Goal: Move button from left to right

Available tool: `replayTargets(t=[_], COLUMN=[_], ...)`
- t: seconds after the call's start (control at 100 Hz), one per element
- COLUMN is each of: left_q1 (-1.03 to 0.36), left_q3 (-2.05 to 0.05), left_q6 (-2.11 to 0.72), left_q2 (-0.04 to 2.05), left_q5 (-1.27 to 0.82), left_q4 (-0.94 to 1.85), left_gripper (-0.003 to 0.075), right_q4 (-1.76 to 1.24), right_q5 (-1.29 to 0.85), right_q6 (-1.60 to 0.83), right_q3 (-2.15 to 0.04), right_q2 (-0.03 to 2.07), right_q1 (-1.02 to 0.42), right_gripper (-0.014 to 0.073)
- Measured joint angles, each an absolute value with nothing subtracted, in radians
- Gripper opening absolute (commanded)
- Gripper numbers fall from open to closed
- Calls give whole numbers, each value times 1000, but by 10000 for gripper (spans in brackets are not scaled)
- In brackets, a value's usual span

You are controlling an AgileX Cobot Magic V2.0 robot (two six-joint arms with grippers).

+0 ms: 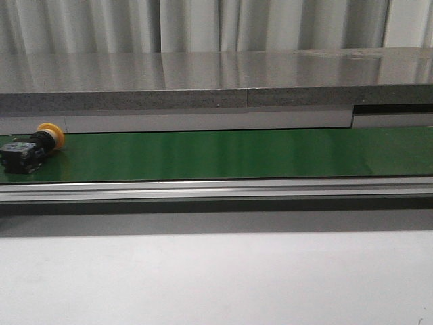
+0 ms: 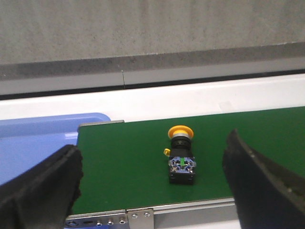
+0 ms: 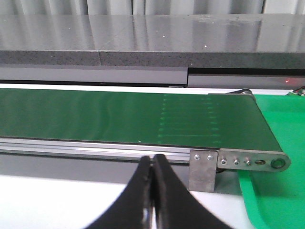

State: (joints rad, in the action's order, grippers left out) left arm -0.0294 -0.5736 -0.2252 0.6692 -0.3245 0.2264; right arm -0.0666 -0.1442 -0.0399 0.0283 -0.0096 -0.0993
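1. Nearest in the front view is the table, a plain, matte white surface.
2. Beyond it runs a brushed metal rail along the near edge of the conveyor belt, whose surface is smooth, dark green and slightly glossy.
3. The left gripper has its black, rough-textured fingers spread wide, holding nothing; they sit on either side of the button as that wrist camera sees it, apart from it.
4. The button lies on its side on the belt, close to the belt's far left end. Its long axis runs from the black boxy body, which points toward the near left, to the round orange-yellow mushroom cap, which points toward the far side of the belt and slightly right.
5. The body's end face carries small green and blue marks; no writing on it can be read.
6. Past the belt's left end a light blue tray with a rounded corner is visible.
7. The right gripper has its smooth black fingers pressed together with nothing between them, near the belt's right end, where a metal bracket with screws holds the roller and a bright green tray sits just beside it.
8. Behind the belt stands a long speckled grey stone-like ledge with a reflective top, and farthest back hang pale pleated curtains.
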Motion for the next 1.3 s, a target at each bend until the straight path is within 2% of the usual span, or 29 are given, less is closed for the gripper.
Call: replayTargets(t=[0.28, 0.47, 1.09, 1.18, 1.3], left_q1=[-30, -30, -30, -30, -30], left_q3=[-415, -334, -215, -215, -215], left_q6=[-225, -225, -225, -225, -225], left_q2=[337, 203, 184, 184, 184], left_q5=[-336, -347, -282, -272, -272], left_q4=[226, 232, 233, 233, 235], left_gripper=[587, 587, 582, 536, 384], right_q4=[-67, -67, -67, -67, -67], right_q5=[-144, -144, -144, -144, -144], right_q6=[-40, -40, -40, -40, -40], right_q3=[28, 28, 28, 28, 28], right_q2=[-10, -10, -10, -10, -10], right_q1=[-99, -99, -99, -99, -99], right_gripper=[-67, -67, -67, -67, -67])
